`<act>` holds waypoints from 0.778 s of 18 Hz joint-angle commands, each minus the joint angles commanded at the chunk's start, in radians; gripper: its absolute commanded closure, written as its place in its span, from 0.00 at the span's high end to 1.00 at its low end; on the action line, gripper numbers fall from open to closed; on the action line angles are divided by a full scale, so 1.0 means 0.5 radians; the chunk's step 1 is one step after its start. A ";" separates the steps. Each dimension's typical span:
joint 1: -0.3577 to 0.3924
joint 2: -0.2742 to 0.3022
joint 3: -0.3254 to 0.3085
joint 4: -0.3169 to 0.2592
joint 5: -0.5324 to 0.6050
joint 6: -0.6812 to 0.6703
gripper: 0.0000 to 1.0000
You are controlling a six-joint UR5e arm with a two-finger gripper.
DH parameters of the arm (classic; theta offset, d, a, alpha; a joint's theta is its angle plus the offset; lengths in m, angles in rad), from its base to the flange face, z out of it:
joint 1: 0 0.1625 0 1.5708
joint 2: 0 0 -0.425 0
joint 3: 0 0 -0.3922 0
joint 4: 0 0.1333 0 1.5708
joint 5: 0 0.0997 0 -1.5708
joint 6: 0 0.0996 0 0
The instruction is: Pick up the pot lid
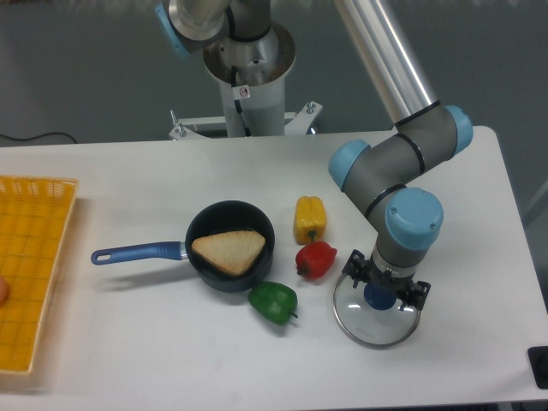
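Note:
A round glass pot lid (377, 317) with a metal rim lies flat on the white table at the front right. Its blue knob (380, 297) shows in the middle. My gripper (383, 291) points straight down over the lid, its fingers on either side of the knob. From this angle the fingertips show wide open, so they do not press on the knob.
A dark pan (231, 245) with a blue handle holds a slice of toast. Beside it sit a yellow pepper (310, 218), a red pepper (316, 259) and a green pepper (273, 300). A yellow basket (26, 272) stands at the left edge.

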State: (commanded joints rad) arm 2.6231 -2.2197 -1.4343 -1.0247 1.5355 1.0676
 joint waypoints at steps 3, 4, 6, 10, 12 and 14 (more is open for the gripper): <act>0.000 -0.003 0.000 0.000 0.000 0.000 1.00; 0.000 -0.003 0.000 0.000 0.000 0.003 1.00; 0.000 -0.009 0.000 0.000 0.003 0.009 0.99; -0.006 -0.015 -0.006 0.000 0.006 0.040 0.88; -0.003 -0.012 -0.009 -0.003 0.006 0.061 0.85; -0.003 -0.015 -0.009 -0.003 0.006 0.064 0.81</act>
State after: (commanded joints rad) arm 2.6216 -2.2273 -1.4389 -1.0262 1.5386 1.0999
